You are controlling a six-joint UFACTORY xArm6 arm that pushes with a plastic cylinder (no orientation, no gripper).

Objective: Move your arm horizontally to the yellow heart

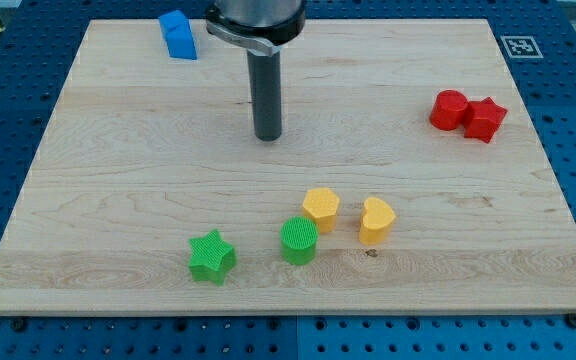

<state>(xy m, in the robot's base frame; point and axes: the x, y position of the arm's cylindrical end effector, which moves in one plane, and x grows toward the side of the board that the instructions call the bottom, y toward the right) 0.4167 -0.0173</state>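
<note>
Carefully: other blocks crowd the yellow heart

My tip [268,137] carries no pincer to open or close. It stands on bare board, well above the yellow heart [376,219] at the view's lower right. A slanted path could knock the yellow block [320,208] or green cylinder [299,240] beside it.

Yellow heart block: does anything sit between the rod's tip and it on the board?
Nothing visible does. My tip stands on bare wood, up and to the view's left of the yellow heart block. The yellow hexagonal block lies just left of the heart, close beside the straight path rather than on it.
</note>
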